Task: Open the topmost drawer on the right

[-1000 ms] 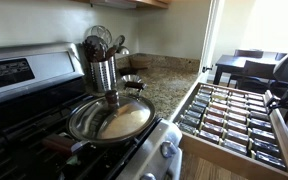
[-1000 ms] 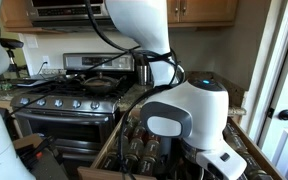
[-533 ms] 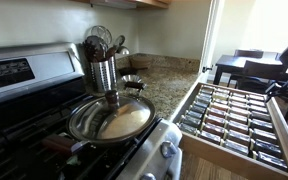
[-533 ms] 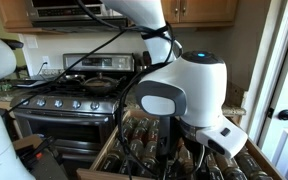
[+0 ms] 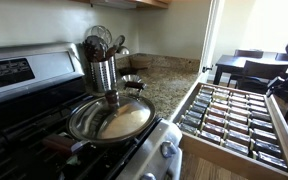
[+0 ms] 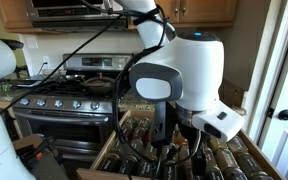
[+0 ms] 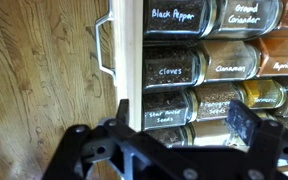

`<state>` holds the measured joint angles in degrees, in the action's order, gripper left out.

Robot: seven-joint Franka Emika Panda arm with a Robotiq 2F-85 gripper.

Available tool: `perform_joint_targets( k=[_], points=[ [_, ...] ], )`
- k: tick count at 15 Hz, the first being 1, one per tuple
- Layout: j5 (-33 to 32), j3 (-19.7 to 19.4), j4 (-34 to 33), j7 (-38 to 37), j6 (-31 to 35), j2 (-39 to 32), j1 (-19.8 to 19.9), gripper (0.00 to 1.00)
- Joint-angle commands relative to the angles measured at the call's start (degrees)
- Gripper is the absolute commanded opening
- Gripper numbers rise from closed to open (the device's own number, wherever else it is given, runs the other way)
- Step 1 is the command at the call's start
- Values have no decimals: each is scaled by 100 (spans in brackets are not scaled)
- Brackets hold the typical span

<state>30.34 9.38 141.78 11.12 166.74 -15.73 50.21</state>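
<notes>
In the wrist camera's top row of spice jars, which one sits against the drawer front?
Black Pepper jar; it lies beside the white front panel, Ground Coriander lies beyond it.

Home kitchen, viewed around the range.

A gas stove (image 5: pixel 24 115) with a frying pan (image 5: pixel 109 120) on its burners stood beside a speckled stone countertop (image 5: pixel 169 72), where a metal crock (image 5: pixel 102 72) held cooking utensils. Wooden wall cabinets (image 6: pixel 199 10) hung above the range in an exterior view. A spice drawer (image 5: pixel 234 115) stood pulled out. In the wrist view its rows of jars carried handwritten labels, among them a Black Pepper jar (image 7: pixel 179 14) and a cloves jar (image 7: pixel 172 71), above a wood-plank floor (image 7: pixel 39 90). Beyond the counter, a dark dining table (image 5: pixel 246 66) sat in bright daylight, marking this as a lived-in house.
</notes>
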Motion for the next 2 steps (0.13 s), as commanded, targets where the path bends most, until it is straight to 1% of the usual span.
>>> perform_joint_targets(
  k=[1,2],
  points=[
    [0,0,11,0,-4,11,0,100],
    [0,0,18,0,-5,13,0,100]
  ],
)
